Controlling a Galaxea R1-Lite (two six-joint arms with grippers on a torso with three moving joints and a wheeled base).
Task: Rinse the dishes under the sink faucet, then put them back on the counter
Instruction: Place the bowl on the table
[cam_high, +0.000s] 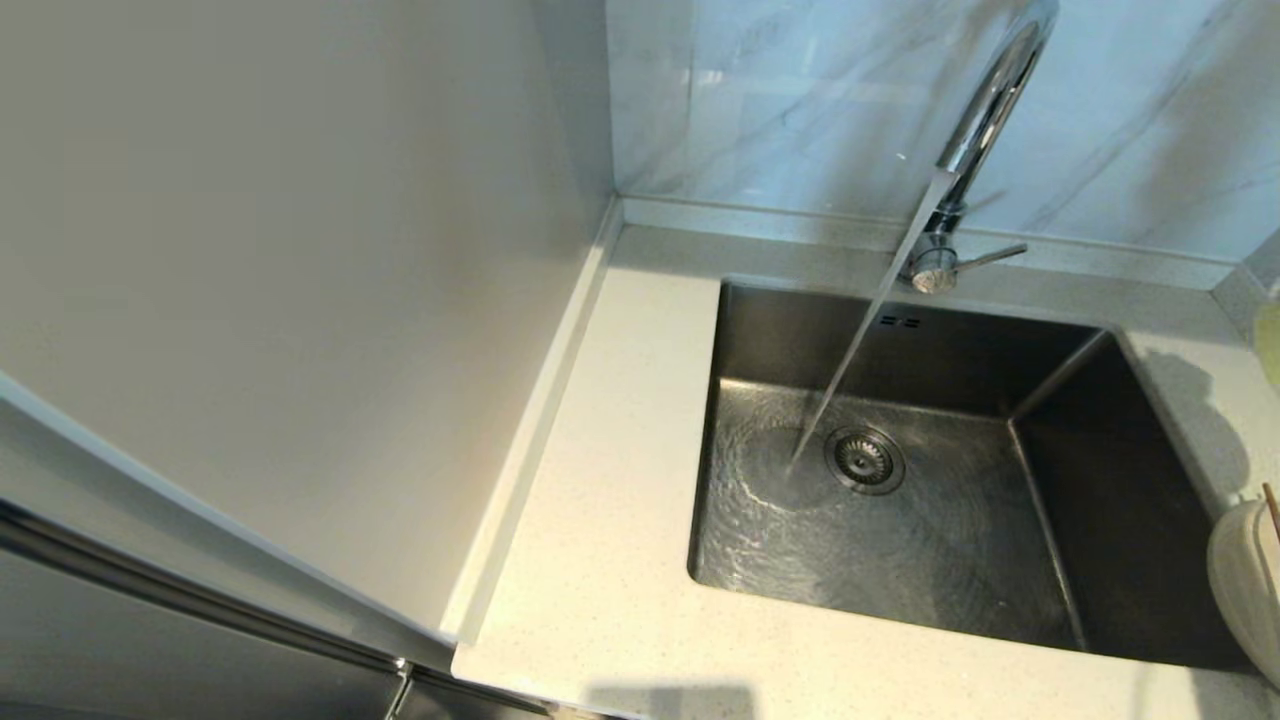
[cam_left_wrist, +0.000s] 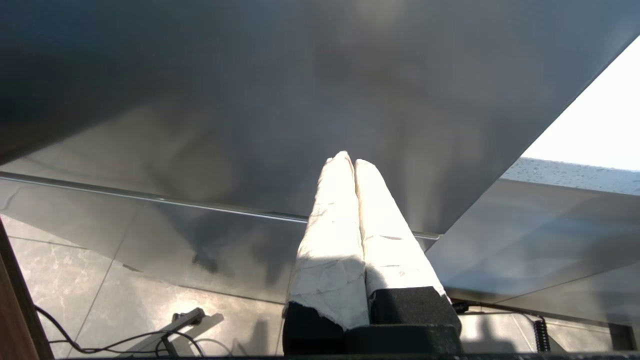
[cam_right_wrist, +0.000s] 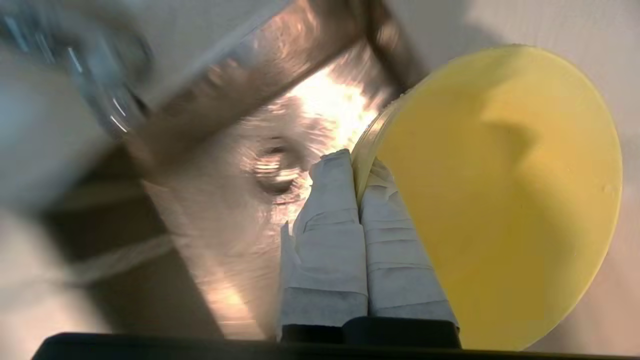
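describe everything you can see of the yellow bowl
The small bowl is pale yellow, round, smooth and matte, plastic-looking. In the right wrist view it is tilted on edge, its thin rim pinched between the taped fingers of the right end effector, shut on it, near the sink. In the head view only a sliver shows.

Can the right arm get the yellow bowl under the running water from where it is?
Probably yes: the right gripper is shut on the yellow bowl rim, and nothing stands in the sink between it and the water stream.
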